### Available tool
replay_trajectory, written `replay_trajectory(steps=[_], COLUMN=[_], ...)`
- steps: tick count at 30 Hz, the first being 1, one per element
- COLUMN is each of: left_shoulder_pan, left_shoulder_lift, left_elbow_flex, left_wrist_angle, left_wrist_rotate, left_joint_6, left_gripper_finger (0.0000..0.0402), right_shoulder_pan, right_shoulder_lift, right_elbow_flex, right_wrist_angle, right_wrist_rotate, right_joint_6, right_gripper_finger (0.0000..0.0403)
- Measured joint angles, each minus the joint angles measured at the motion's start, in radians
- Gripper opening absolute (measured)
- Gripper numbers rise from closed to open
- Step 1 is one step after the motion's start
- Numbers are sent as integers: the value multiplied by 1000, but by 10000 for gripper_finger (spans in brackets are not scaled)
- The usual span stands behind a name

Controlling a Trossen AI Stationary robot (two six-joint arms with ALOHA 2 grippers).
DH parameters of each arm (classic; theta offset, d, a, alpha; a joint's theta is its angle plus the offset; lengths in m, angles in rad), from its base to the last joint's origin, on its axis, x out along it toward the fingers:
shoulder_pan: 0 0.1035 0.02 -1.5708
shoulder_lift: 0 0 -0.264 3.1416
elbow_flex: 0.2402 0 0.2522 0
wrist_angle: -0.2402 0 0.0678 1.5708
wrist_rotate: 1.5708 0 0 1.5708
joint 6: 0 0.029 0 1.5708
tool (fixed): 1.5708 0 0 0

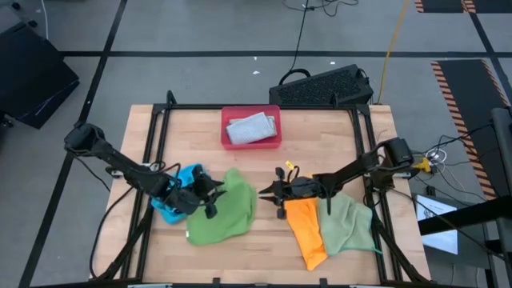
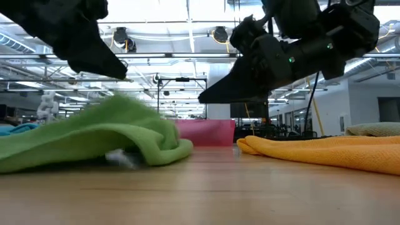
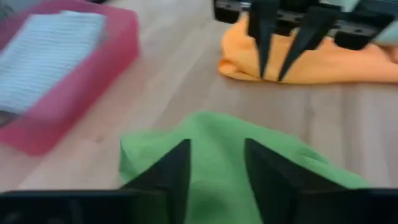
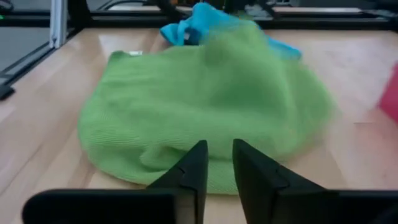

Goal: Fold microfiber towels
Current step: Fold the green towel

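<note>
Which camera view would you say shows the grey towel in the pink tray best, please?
The high view: the grey towel lies fully visible inside the pink tray. The left wrist view shows it blurred at the edge; the low view shows only the tray's wall; the right wrist view misses it.

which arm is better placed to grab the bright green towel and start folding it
Left, probably. The left gripper hangs right over the bright green towel, with its fingers open above the cloth in its wrist view. The right gripper sits beside the orange towel, with bare table between it and the green one.
</note>
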Motion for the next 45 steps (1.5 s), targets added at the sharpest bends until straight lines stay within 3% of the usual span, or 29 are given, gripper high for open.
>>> replay_trajectory(steps=[4, 9, 14, 21, 25, 32, 39, 42, 45], left_shoulder_pan=[-72, -189, -315, -404, -432, -486, -520, -522, -522], left_shoulder_lift=[-8, -6, 32, 143, 190, 278, 352, 373, 380], left_elbow_flex=[1, 6, 14, 140, 148, 148, 148, 152, 152], left_wrist_angle=[21, -6, -49, -380, -354, -344, -266, -273, -292], left_wrist_rotate=[8, 45, 113, 261, 355, 374, 438, 424, 414], left_joint_6=[60, 27, -53, -256, -355, -507, -514, -502, -467], left_gripper_finger=[211, 227, 204, 182, 182, 183, 190, 166, 112], right_shoulder_pan=[21, 49, 73, 88, 89, 88, 88, 88, 86], right_shoulder_lift=[32, 34, 34, 34, 34, 34, 34, 34, 34], right_elbow_flex=[23, 26, 26, 26, 26, 26, 26, 26, 26], right_wrist_angle=[-4, -9, -9, -20, -39, -42, -42, -39, -35], right_wrist_rotate=[-2, -2, -2, -2, -3, -3, -3, -3, -3], right_joint_6=[-14, -13, -8, 12, 16, 16, 13, 3, -15], right_gripper_finger=[79, 78, 78, 78, 78, 78, 78, 78, 78])
